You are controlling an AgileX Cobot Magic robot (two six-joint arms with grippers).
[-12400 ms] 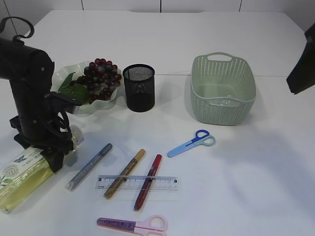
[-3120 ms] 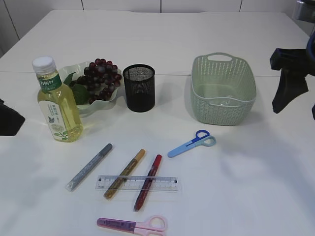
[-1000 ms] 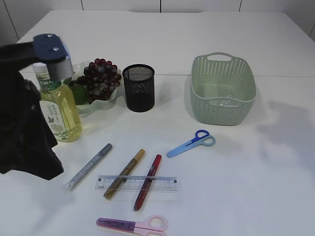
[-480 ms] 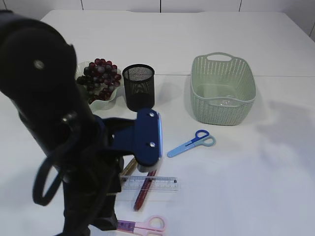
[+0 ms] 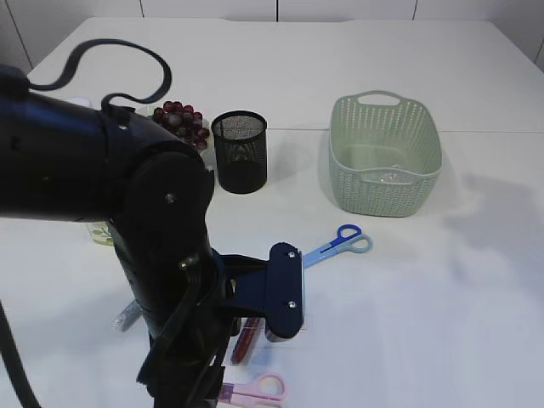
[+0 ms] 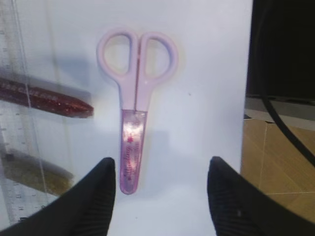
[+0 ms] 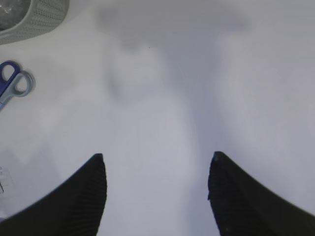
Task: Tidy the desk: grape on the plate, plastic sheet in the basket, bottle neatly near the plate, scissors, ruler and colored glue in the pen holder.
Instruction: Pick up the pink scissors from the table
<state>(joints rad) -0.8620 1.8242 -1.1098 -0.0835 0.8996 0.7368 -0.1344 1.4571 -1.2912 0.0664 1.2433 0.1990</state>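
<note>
White counter [image 5: 425, 280] is filling the room's view, with the left arm [image 5: 127, 221] looming large across the front-left. Its left hand [image 6: 160, 189] is hanging released above the pink scissors [image 6: 134, 128], the 2 dark fingers [image 6: 93, 196] spread to either side of the capped blade end and gripping nothing. Just beside the scissors, a red glitter glue stick [image 6: 47, 96] and a gold glue stick [image 6: 34, 172] are lying under a clear ruler [image 6: 19, 147].

Farther back, the black mesh pen holder [image 5: 240, 151] is standing upright, with the grapes [image 5: 180, 121] peeking out behind the arm next to it. I cannot make out the plate or much of the bottle; the arm is covering them. The green basket [image 5: 386, 153] is sitting well apart to the right, and the blue scissors [image 5: 336, 243] are lying between it and the arm.

The right hand [image 7: 157, 196] is hovering released over bare counter, empty, with the blue scissors' handles at the left edge of its view.
</note>
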